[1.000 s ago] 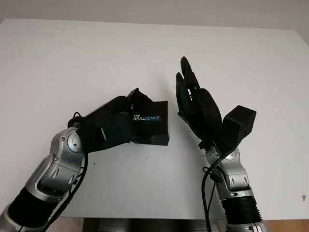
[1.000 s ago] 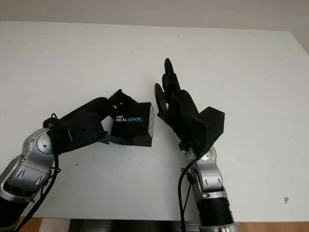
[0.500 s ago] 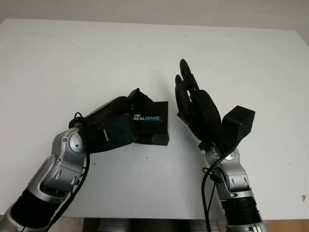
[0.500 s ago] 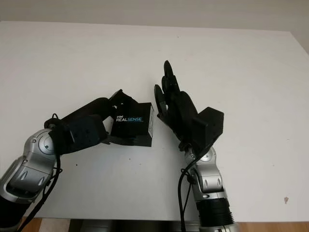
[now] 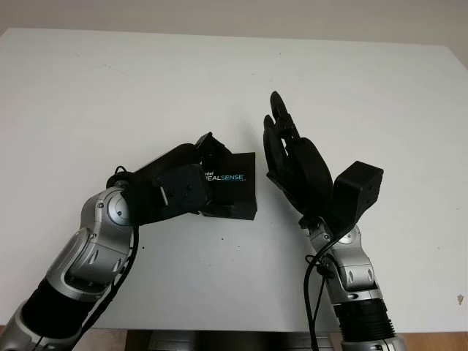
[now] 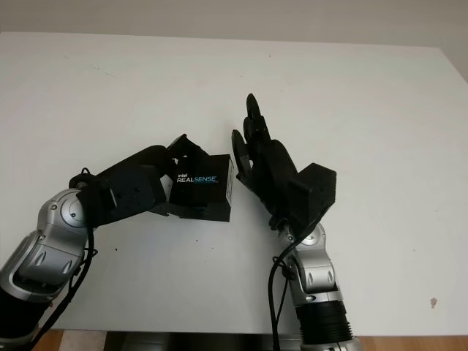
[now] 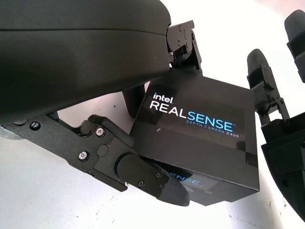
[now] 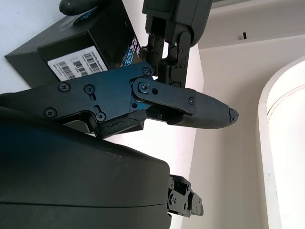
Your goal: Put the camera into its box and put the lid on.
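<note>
Near the middle of your white table [image 5: 110, 88] sits the black RealSense camera box [image 5: 232, 191], its lid [image 7: 200, 129] tilted on top of the base. Your left hand [image 5: 191, 183] wraps that box from its left side, fingers [image 7: 143, 174] clamped on the lid's edges. Just beside the box's right side, not touching it, your right hand [image 5: 289, 153] stands upright and open, holding nothing
</note>
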Controlling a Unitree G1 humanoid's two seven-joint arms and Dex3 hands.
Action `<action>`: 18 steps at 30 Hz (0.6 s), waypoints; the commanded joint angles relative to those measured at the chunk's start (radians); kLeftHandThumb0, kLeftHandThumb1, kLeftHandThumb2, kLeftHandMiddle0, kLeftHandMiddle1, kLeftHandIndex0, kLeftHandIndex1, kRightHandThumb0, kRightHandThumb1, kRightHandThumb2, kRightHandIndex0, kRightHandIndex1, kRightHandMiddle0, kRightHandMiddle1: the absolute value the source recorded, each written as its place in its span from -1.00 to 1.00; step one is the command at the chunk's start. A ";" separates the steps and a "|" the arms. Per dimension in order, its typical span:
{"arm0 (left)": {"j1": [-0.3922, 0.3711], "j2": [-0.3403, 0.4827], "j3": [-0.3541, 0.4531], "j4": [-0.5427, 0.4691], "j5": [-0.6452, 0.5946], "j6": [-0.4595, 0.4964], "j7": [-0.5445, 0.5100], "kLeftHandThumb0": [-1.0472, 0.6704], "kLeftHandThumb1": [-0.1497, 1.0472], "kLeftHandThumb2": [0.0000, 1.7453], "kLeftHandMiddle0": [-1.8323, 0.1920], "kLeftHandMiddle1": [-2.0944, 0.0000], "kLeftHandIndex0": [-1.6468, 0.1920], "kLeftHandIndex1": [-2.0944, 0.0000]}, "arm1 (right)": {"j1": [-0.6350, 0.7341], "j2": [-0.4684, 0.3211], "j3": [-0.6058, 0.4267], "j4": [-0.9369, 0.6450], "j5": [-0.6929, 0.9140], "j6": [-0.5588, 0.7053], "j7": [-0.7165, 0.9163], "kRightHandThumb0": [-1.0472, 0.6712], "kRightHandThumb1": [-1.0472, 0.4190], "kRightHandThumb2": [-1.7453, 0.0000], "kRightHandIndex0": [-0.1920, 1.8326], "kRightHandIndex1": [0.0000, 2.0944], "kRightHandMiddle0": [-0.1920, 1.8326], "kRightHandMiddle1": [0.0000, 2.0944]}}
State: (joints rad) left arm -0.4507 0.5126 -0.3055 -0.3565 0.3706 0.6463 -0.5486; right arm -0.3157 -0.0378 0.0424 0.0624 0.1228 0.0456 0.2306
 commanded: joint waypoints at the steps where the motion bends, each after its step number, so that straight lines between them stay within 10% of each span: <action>1: -0.024 -0.035 -0.029 -0.023 -0.014 0.021 -0.022 -0.32 1.00 -0.81 0.88 -0.53 1.00 -0.31 | 0.011 0.004 0.002 -0.003 0.000 -0.003 0.000 -0.64 -1.00 0.28 -1.00 -1.00 -1.00 -0.98; 18: -0.044 -0.015 -0.046 -0.042 -0.016 0.047 -0.056 -0.33 1.00 -0.81 0.91 -0.25 1.00 -0.06 | 0.009 0.004 0.008 0.005 -0.001 -0.011 -0.007 -0.64 -1.00 0.28 -1.00 -1.00 -1.00 -0.97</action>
State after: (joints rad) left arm -0.4871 0.5193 -0.3246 -0.3709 0.3715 0.7187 -0.5898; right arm -0.3114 -0.0365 0.0511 0.0644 0.1234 0.0454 0.2238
